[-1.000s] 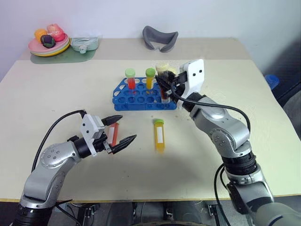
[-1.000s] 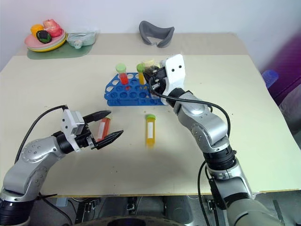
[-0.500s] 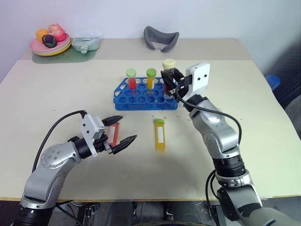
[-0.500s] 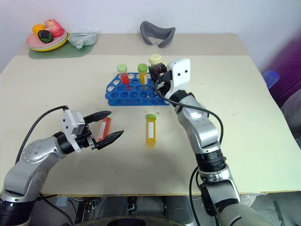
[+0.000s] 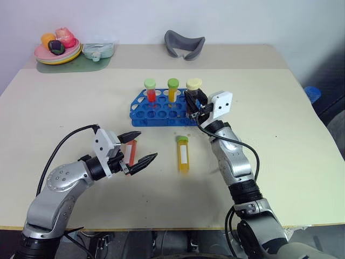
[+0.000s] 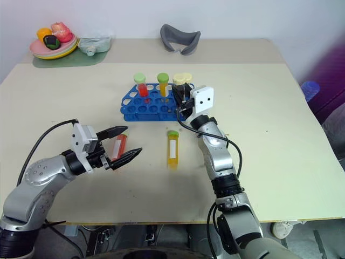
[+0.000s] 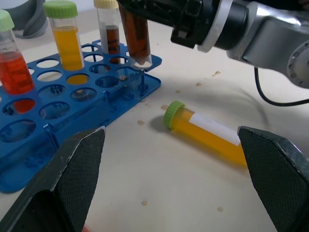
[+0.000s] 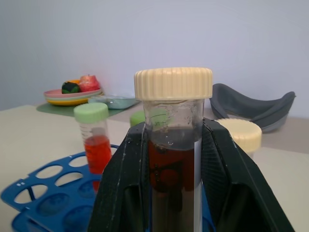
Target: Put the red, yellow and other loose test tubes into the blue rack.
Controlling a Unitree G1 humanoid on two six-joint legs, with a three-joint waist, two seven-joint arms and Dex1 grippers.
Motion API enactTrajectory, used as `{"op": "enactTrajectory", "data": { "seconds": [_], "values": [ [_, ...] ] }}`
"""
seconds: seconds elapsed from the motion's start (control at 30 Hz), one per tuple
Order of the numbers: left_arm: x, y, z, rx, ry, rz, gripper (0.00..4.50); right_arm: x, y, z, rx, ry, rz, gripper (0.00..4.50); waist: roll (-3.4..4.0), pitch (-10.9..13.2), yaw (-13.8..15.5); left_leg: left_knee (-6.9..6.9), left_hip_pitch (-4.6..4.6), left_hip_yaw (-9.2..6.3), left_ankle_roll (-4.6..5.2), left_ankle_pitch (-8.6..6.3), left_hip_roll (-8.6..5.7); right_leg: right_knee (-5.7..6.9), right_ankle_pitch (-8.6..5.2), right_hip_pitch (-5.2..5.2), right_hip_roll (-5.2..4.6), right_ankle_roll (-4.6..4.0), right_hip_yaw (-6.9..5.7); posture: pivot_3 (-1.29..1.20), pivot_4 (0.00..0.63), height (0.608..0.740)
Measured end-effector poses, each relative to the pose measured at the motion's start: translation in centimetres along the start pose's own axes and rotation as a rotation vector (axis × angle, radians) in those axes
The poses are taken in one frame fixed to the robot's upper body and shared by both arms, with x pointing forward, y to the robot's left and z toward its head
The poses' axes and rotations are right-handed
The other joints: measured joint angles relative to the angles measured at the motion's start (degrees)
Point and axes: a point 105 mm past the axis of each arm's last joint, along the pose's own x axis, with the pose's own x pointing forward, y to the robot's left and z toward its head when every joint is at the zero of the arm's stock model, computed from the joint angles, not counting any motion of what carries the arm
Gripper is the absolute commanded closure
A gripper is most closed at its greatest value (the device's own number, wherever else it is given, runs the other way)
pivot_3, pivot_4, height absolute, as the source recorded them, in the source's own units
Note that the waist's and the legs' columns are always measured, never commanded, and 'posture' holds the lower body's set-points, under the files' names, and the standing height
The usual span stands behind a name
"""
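- Test tubes first, starting on the left: a red-filled tube [image 5: 131,152] lies flat on the table [image 5: 64,108], its long axis running roughly away from the robot, right between the spread fingers of the left gripper [image 5: 139,149].
- Left gripper hangs low over the table, jaws wide apart, holding nothing; whether the fingers touch the red tube, I cannot tell.
- Bare tabletop lies all around that gripper, out to the left edge and the near edge.
- Moving to the middle: the yellow-orange tube [image 5: 183,154] lies flat, green cap pointing toward the blue rack [image 5: 141,106], tip toward the robot, white label up. It sits near the rack's front edge, apart from both grippers, with free table on either side.
- Blue rack stands behind it; a red tube with a light-green cap [image 5: 150,89] and a yellow one with a green cap [image 5: 172,88] stand upright in the second row from the back, and a dark tube [image 7: 109,30] stands upright at the right end.
- On the right: the right gripper [image 5: 193,103] is clamped tight on a dark brown tube [image 8: 173,159], pale-yellow cap up, held close to upright, tip at the rack's right front corner; in the left wrist view it hangs just above a hole.
- Right of that arm the table is open to its edge.
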Motion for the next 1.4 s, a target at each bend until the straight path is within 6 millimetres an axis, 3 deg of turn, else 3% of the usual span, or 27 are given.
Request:
{"op": "enactTrajectory", "data": {
  "seconds": [0.27, 0.63, 0.87, 1.1, 1.27, 1.4],
  "values": [
    [-0.1, 0.0, 0.1, 0.004, 0.001, -0.001, 0.00, 0.0, -1.2, -0.9, -0.013, -0.015, -0.056, 3.65, 0.00, 0.0, 0.0, 0.02, 0.09, 0.03, -0.05, 0.03, 0.00, 0.22, -0.01, 0.00, 0.00, -0.01, 0.04, 0.00, 0.150, 0.735],
    [-0.2, 0.1, 0.1, 0.010, 0.004, -0.003, 0.00, -0.6, -1.1, -1.8, 0.022, -0.010, -0.076, 3.65, 0.01, 0.0, 0.0, 0.02, 0.10, 0.04, -0.05, 0.03, 0.00, 0.24, -0.01, 0.00, 0.00, -0.01, 0.06, 0.00, 0.150, 0.735],
    [0.0, 0.2, 0.4, 0.018, -0.001, 0.003, 0.00, -0.9, -0.9, -2.0, 0.053, -0.007, -0.057, 0.10, 0.01, 0.0, 0.0, 0.03, 0.12, 0.05, -0.06, 0.03, 0.00, 0.24, -0.01, 0.00, 0.00, -0.01, 0.07, 0.00, 0.150, 0.735],
    [0.1, 0.3, 0.6, 0.017, 0.002, 0.014, 0.00, -0.6, -1.3, 0.0, 0.044, -0.065, -0.065, 0.03, 0.01, 0.0, 0.0, 0.03, 0.12, 0.05, -0.06, 0.03, 0.00, 0.26, -0.01, 0.00, 0.00, -0.01, 0.08, 0.00, 0.150, 0.735],
    [-0.1, 0.3, 0.4, 0.013, 0.007, 0.027, 0.00, -0.6, -2.4, 3.5, 0.007, -0.133, -0.064, 0.03, 0.01, 0.0, 0.1, 0.03, 0.12, 0.05, -0.06, 0.03, 0.00, 0.26, -0.01, 0.00, -0.01, -0.01, 0.09, 0.00, 0.150, 0.735],
    [-1.0, 1.2, 0.6, 0.030, 0.016, 0.069, 0.00, -2.5, -3.5, 6.1, -0.058, -0.083, -0.010, 0.03, 0.01, 0.0, 0.3, 0.03, 0.11, 0.04, -0.04, 0.03, -0.01, 0.25, -0.01, 0.02, -0.03, -0.01, 0.09, 0.00, 0.150, 0.735]
  ]
}}
